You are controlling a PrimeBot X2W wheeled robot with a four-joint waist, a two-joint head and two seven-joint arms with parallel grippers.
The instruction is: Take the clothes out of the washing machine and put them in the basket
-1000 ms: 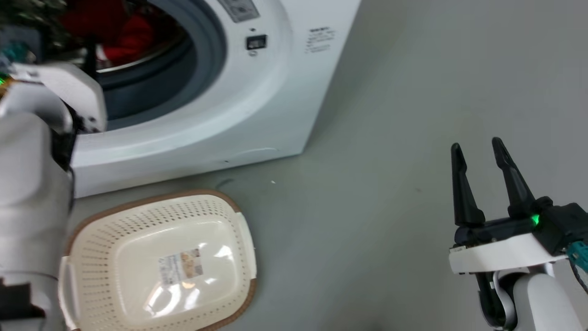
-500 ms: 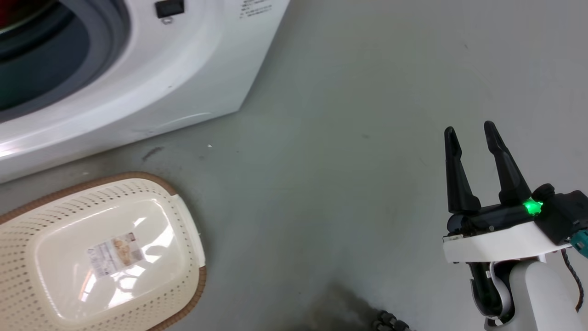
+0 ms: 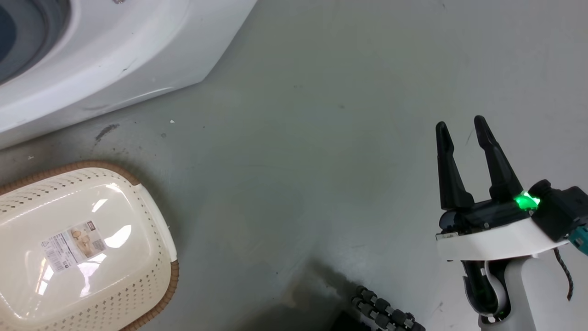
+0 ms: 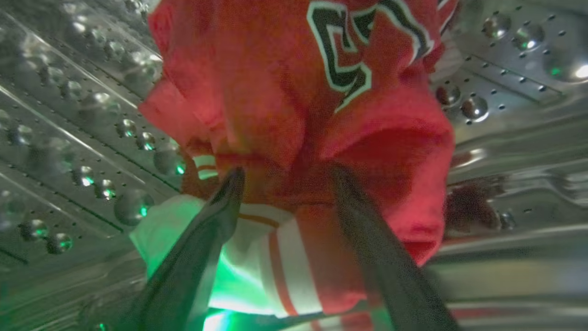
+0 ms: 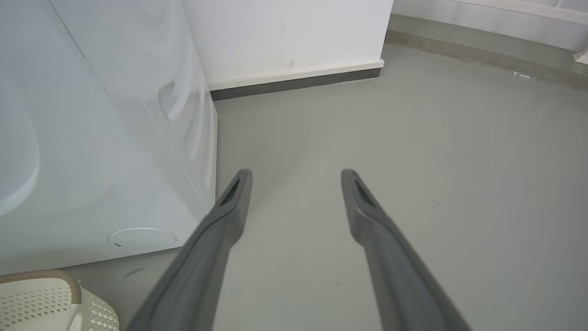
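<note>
Washing machine (image 3: 92,59): white front-loader, upper left of head view, with the edge of the grey porthole gasket (image 3: 27,37) at the corner. The right wrist view shows its side panel (image 5: 92,138) and a round cover (image 5: 141,239) low on the front.

Floor (image 3: 321,138): plain grey, with a dark scuff (image 3: 106,132) just in front of the washer.

Wall (image 5: 285,32): white with a dark baseboard (image 5: 298,78), behind the machine.

Drum (image 4: 69,115): perforated steel, seen all around in the left wrist view.

Basket (image 3: 138,294): cream perforated plastic with a brown rim, standing on the floor in front of the washer, near it but not touching. Paper label (image 3: 69,243) on its bottom. A corner of it (image 5: 27,303) shows at the lower left of the right wrist view.

Jersey (image 4: 275,92): bright red, black-and-white numeral, white striped trim. It lies bunched inside the drum, none of it in the basket.

Left gripper (image 4: 288,174): inside the drum, fingers spread, with red fabric between and just past the tips. Tips are against the cloth or nearly so; can't tell which. No pinch.

Right gripper (image 3: 460,124): lower right of head view, above bare floor and well apart from washer and basket. Fingers spread, nothing between them; same in its wrist view (image 5: 296,174). Green LED (image 3: 523,201) lit on the wrist.

Black ribbed part (image 3: 386,315) at the bottom edge of head view; can't tell what it is.
</note>
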